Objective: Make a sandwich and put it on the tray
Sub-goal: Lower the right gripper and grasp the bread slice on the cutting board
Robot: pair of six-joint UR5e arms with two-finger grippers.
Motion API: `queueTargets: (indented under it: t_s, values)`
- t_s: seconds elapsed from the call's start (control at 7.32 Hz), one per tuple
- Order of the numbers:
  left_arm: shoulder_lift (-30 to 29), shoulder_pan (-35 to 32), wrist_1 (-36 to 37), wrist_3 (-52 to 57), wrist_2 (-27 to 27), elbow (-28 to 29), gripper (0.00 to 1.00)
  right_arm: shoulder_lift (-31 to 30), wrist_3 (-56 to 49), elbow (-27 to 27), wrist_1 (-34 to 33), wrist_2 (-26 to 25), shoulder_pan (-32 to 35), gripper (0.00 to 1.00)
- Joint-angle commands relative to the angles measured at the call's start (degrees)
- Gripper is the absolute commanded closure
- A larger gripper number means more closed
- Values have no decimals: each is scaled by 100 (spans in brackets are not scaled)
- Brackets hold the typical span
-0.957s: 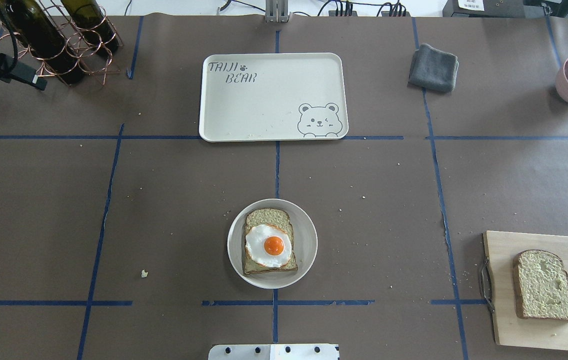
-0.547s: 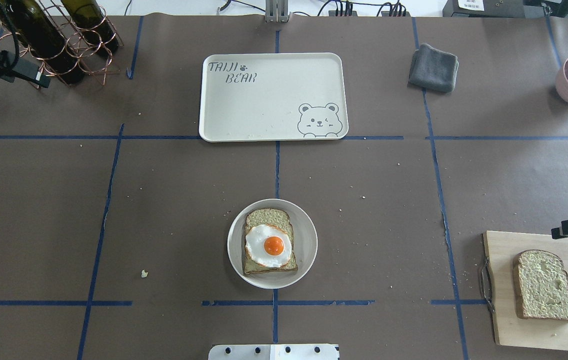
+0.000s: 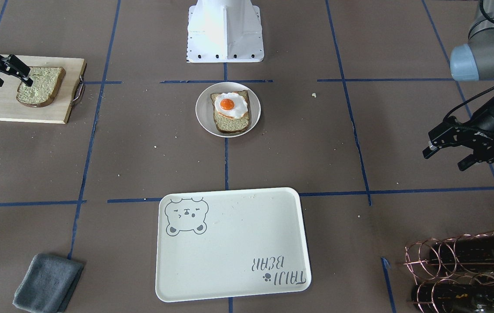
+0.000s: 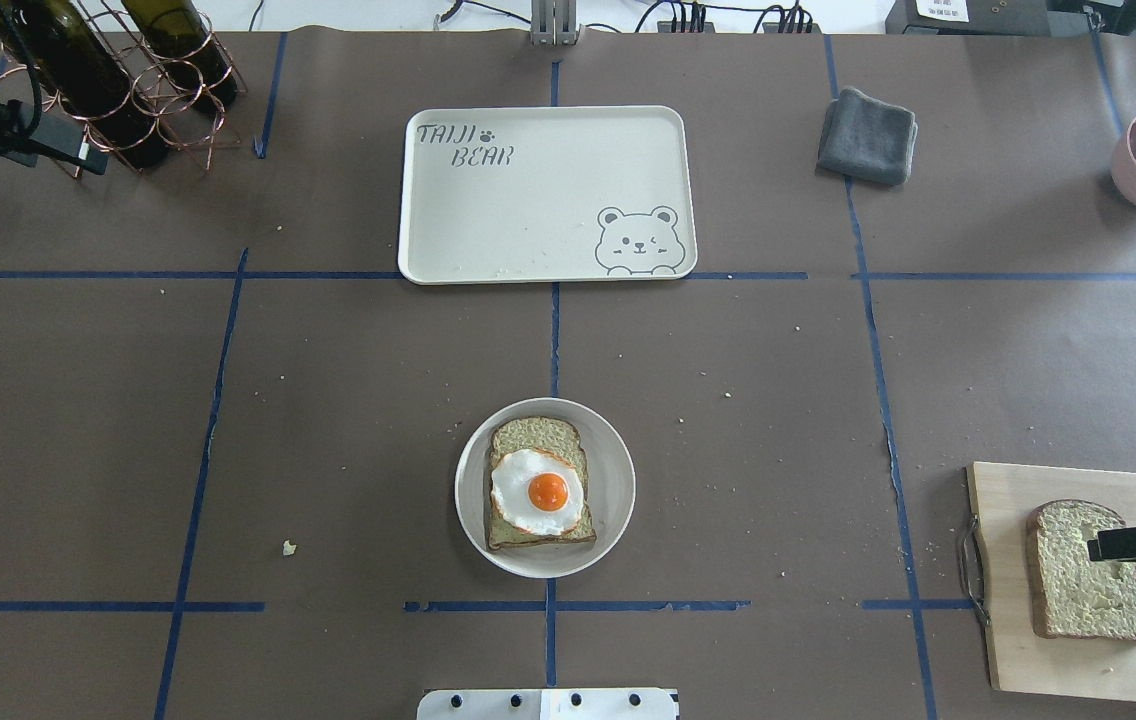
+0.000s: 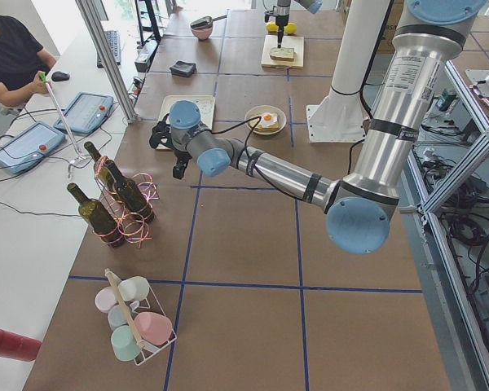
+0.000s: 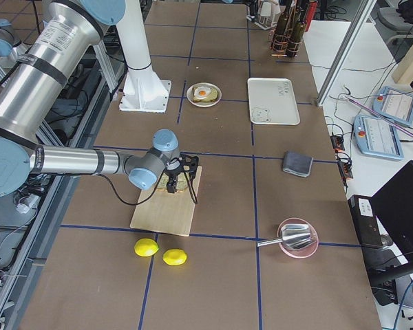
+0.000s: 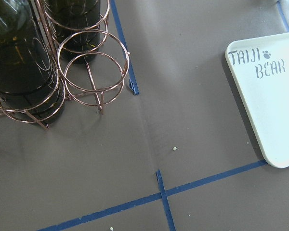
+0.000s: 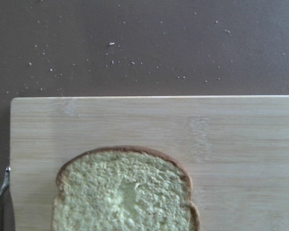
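- Right fingers point(image 3: 23, 76) spread apart, poised over a lone bread slice point(image 4: 1068, 590) on the wooden cutting board point(image 4: 1048, 670), well off to the robot's right of the round white plate point(image 4: 618, 490); contact with the bread not discernible.
- Left fingers point(image 3: 432, 150) likewise parted and empty, hanging above the bench point(image 4: 328, 400) far to the robot's left of the plate, near the copper bottle rack point(image 4: 158, 110).
- On the plate, the other bread slice point(image 4: 533, 435) lying flat, topped by the fried egg point(image 4: 538, 490), yolk up.
- Beyond the plate, on the side away from the robot's base, the cream tray point(image 4: 528, 200) with bear face and "TAIJI BEAR" lettering, well apart from the plate, a few crumbs on its surface.
- Farther out than the plate, on the robot's right, a folded grey cloth point(image 4: 866, 135).
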Motion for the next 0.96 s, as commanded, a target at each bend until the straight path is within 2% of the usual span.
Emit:
queueTargets:
  t_s: [0.0,0.27,0.55,0.82]
  values:
    - [11,1,-9,2,-1,16,0,-54,135,-35,35,-283,-338,1]
    - [11,1,-9,11,-1,25,0,-159,126,-35,88,-213,-329,10]
    - [11,1,-9,11,8,16,0,-327,126,-105,386,-195,-329,32]
    - [11,1,-9,11,8,24,0,-248,126,-228,387,-204,-347,32]
